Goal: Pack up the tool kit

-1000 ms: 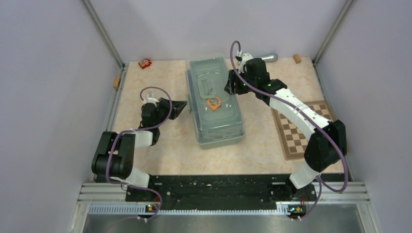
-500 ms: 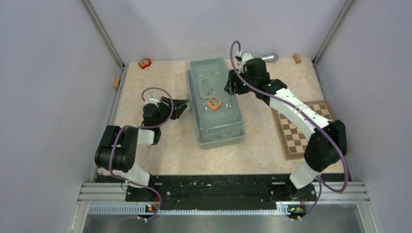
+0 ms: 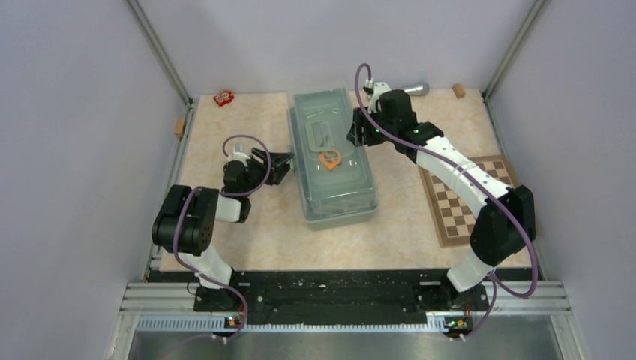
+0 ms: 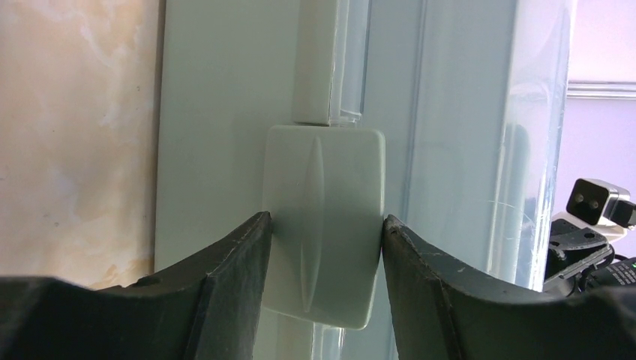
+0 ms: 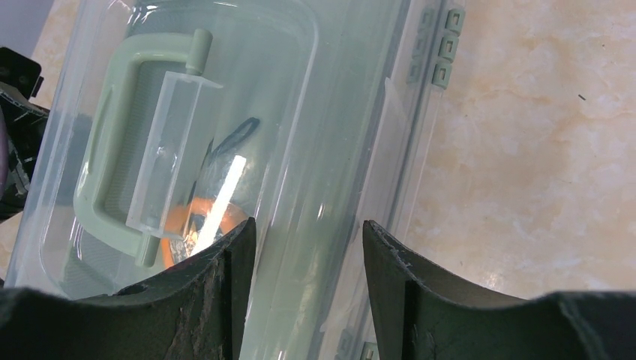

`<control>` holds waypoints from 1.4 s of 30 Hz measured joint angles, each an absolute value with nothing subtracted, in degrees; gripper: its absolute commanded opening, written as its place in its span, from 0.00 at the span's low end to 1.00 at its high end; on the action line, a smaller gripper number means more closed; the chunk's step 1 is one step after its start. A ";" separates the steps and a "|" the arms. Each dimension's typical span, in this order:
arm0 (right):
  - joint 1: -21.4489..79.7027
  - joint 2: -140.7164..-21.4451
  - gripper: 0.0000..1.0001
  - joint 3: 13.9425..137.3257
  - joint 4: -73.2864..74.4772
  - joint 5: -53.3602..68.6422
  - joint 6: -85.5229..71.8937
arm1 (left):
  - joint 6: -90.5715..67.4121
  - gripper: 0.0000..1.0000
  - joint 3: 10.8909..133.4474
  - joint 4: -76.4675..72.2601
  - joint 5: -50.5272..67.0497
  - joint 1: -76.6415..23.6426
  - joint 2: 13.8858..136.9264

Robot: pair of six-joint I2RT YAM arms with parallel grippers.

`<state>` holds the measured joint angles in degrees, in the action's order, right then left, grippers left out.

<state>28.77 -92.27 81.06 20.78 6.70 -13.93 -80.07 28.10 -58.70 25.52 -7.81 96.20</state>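
Beige marble-pattern table (image 3: 247, 225) forms the work surface, enclosed by plain grey walls.

**Container.** The toolbox (image 3: 337, 214) lies at the centre of the table, with its long axis running away from the arm bases. The translucent lid (image 3: 349, 180) is down on the sage-green body. The handle (image 5: 96, 176) lies flat in a recess on top of the lid.

**Contents.** An orange tape measure (image 3: 328, 158) shows through the lid near the middle of the box, on the near side of the handle. In the right wrist view a dark elongated item (image 5: 238, 133) lies beside it, too blurred to identify. No other contents can be made out through the plastic.

**Left arm.** The left gripper (image 4: 324, 225) is at the left long side of the toolbox. Its fingers are partly apart with the green latch (image 4: 326, 195) between them, and each fingertip touches one side edge of the latch. The latch sits against the side wall of the box.

**Right arm.** The right gripper (image 5: 307, 232) is over the right edge of the lid, level with the handle. Its fingers are spread and hold nothing, and the lid rim shows between them. Whether they touch the lid cannot be told.

**Other items.** A chessboard (image 3: 465, 199) lies right of the toolbox, apart from it. A grey metal cylinder (image 3: 415, 89) lies at the far edge of the table, and a small red item (image 3: 223, 97) lies near the far left corner.
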 measured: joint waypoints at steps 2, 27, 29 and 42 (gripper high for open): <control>28.77 -92.25 0.53 81.06 20.78 6.59 -13.91 | -80.55 0.60 28.21 -59.81 25.74 -7.81 96.99; 28.88 -92.18 0.50 81.06 20.75 6.13 -13.50 | -88.64 0.75 28.29 -73.89 26.61 -7.86 106.67; 28.91 -92.18 0.50 81.06 20.75 6.09 -13.52 | -89.19 0.75 28.27 -74.96 26.59 -7.88 107.28; 29.30 -92.12 0.50 81.06 20.75 5.37 -13.43 | -92.16 0.70 28.27 -79.11 25.89 -8.29 109.16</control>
<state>29.30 -92.12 81.06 20.75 5.37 -13.43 -92.16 28.27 -79.11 25.89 -8.29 109.16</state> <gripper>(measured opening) 0.503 0.705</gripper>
